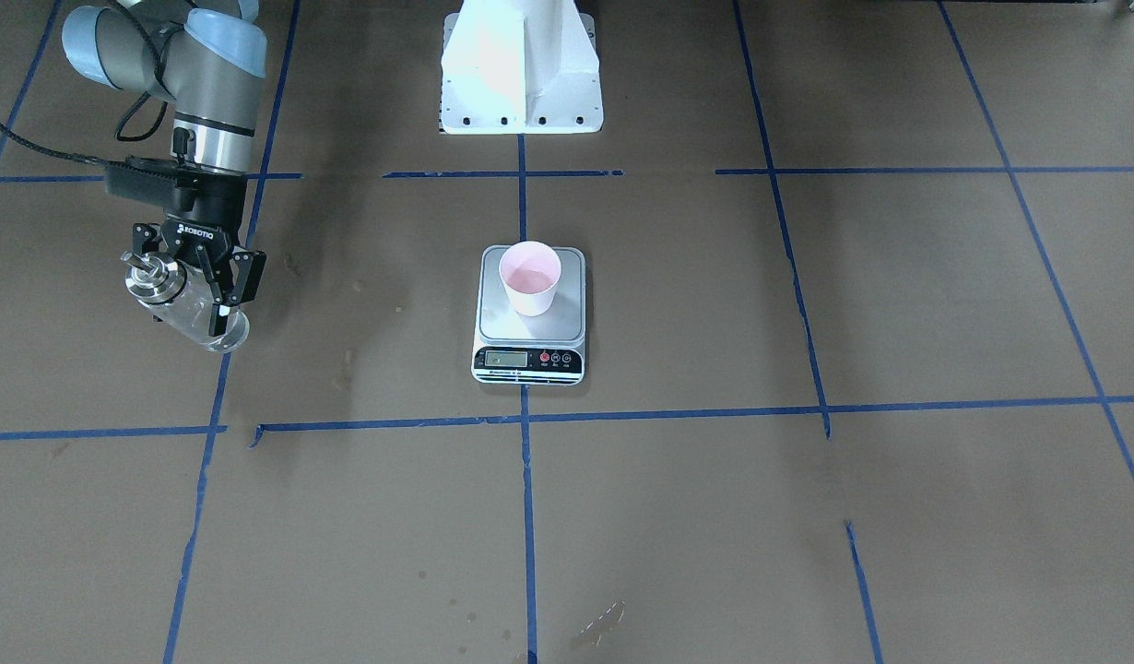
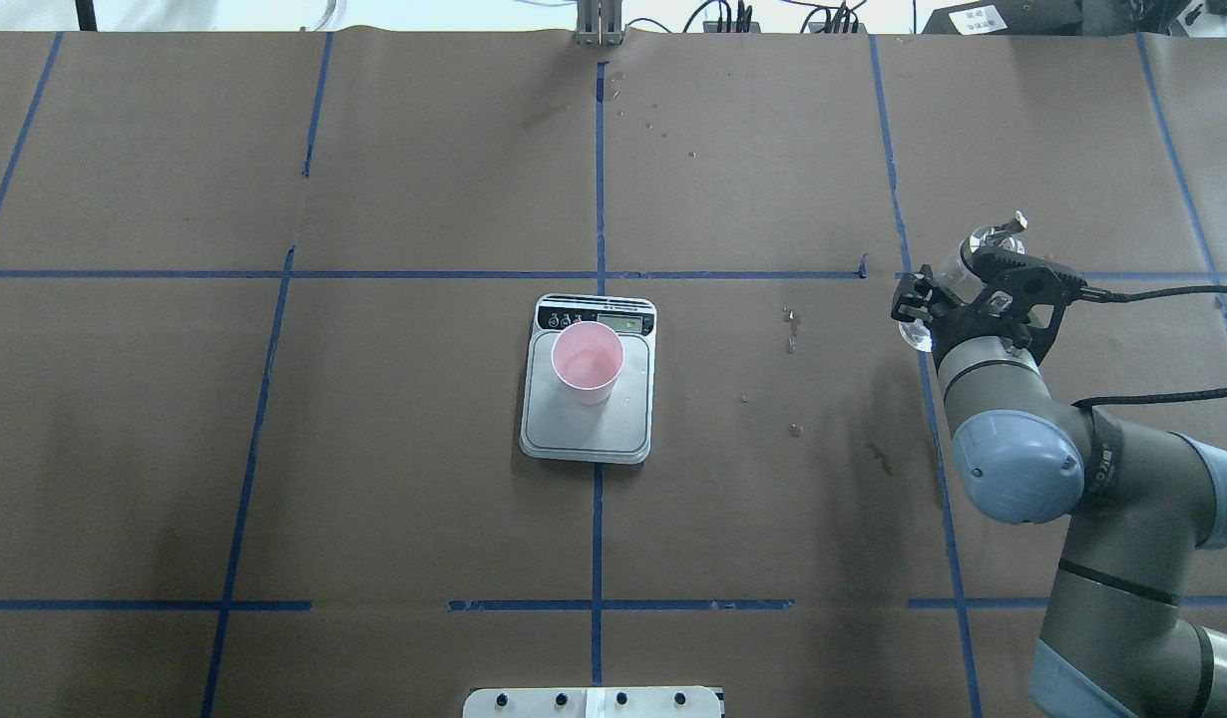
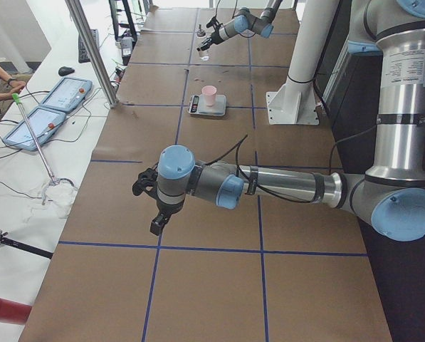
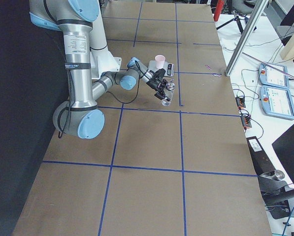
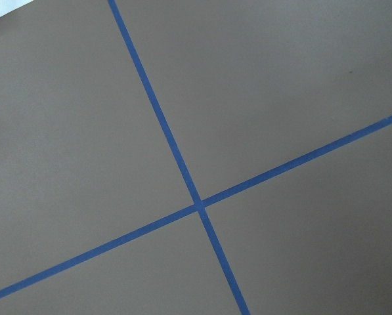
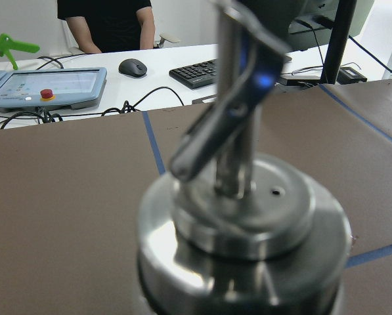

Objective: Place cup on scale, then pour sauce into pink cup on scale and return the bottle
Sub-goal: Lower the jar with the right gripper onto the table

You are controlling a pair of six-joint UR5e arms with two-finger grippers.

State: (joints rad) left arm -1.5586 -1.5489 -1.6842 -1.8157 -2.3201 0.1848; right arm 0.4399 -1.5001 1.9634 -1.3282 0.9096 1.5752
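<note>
Scale (image 1: pixel 567 323) readout too small, illegible

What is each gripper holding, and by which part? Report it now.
The right gripper holds the bottle by its glass body, below the metal collar. Nothing shows in the left gripper.

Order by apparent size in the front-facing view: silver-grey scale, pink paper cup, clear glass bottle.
1. silver-grey flat scale
2. clear glass bottle, held tilted off the table, maybe nearer the camera, so its lead is unsure
3. pale pink paper cup

One cup (image 1: pixel 530 277), one scale (image 1: pixel 493 321), one bottle (image 1: pixel 187 312)
</note>
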